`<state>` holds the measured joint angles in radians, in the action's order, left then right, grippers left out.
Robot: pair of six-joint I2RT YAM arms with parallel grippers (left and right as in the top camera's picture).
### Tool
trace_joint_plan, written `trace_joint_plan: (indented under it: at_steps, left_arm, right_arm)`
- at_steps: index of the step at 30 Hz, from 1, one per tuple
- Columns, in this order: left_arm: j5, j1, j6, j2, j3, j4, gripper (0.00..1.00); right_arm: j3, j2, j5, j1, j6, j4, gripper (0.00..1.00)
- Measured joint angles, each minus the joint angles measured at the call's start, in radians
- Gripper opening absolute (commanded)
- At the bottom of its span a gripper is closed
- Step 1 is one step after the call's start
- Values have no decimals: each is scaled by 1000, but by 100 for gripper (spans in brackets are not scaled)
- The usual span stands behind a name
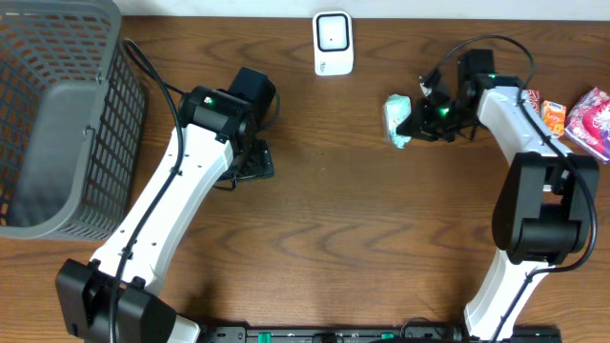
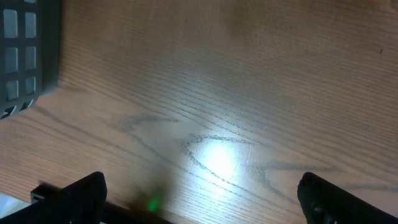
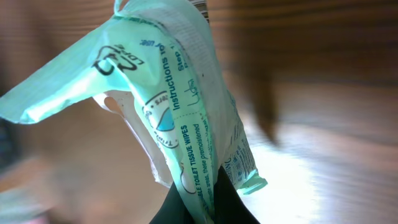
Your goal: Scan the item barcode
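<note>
The green wipes packet [image 1: 396, 120] is clamped in the shut right gripper [image 1: 417, 122], right of the white scanner [image 1: 333, 43] and apart from it — grasped, not yet scanned. The left gripper [image 1: 250, 168] is spread wide, empty. One wipes packet, one scanner, one basket [image 1: 124, 105] — plus one orange packet [image 1: 553, 114] and one pink packet [image 1: 593, 122]

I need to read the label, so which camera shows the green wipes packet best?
The right wrist view: the wipes packet fills the frame, pinched by the right gripper, print legible. Overhead shows it small, at that gripper's tip. The left wrist view shows only table and basket.
</note>
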<state>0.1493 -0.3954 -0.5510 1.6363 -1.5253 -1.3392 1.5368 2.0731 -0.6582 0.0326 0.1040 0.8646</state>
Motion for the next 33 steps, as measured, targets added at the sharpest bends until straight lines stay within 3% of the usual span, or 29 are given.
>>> trace_joint_plan:
  at_steps: [9, 13, 16, 18, 20, 21, 23, 31, 33]
  left_arm:
    - [0, 0, 0, 0, 0, 0, 98]
    - [0, 0, 0, 0, 0, 0, 98]
    - [0, 0, 0, 0, 0, 0, 98]
    - [0, 0, 0, 0, 0, 0, 98]
    - [0, 0, 0, 0, 0, 0, 98]
    - [0, 0, 0, 0, 0, 0, 98]
    - [0, 0, 0, 0, 0, 0, 98]
    - [0, 0, 0, 0, 0, 0, 98]
    - [0, 0, 0, 0, 0, 0, 98]
  right_arm:
    - [-66, 0, -235, 42, 23, -6, 1]
    - [-166, 1, -232, 49, 34, -36, 1]
    - [-188, 2, -113, 69, 59, -16, 4]
    - [-181, 2, -47, 90, 79, 11, 19]
    - [-156, 2, 33, 112, 93, 66, 43]
    - [-142, 2, 75, 120, 92, 87, 63]
    - [-100, 2, 156, 141, 88, 162, 85]
    - [140, 2, 308, 142, 55, 367, 93]
    - [154, 2, 320, 130, 48, 372, 88]
